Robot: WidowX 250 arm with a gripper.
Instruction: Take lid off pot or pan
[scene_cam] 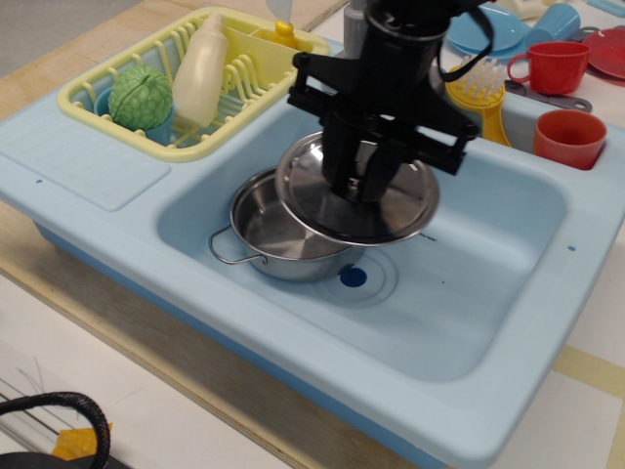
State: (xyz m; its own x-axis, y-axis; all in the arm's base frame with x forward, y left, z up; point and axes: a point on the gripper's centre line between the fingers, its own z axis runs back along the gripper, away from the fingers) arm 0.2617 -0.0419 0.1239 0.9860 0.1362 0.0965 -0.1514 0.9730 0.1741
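The steel pot [278,234] sits open in the left part of the light blue sink basin, one wire loop handle toward the front left. My black gripper [361,191] is shut on the knob of the round steel lid [337,210]. It holds the lid tilted in the air, above and to the right of the pot, overlapping the pot's right rim in this view. The knob itself is hidden between the fingers.
The blue toy sink [488,293] has a drain hole [353,277] right of the pot. A yellow dish rack [127,107] at back left holds a green ball [140,95] and a cream bottle [200,68]. A yellow brush [480,93], red cups [568,137] and blue plate [483,29] stand at back right.
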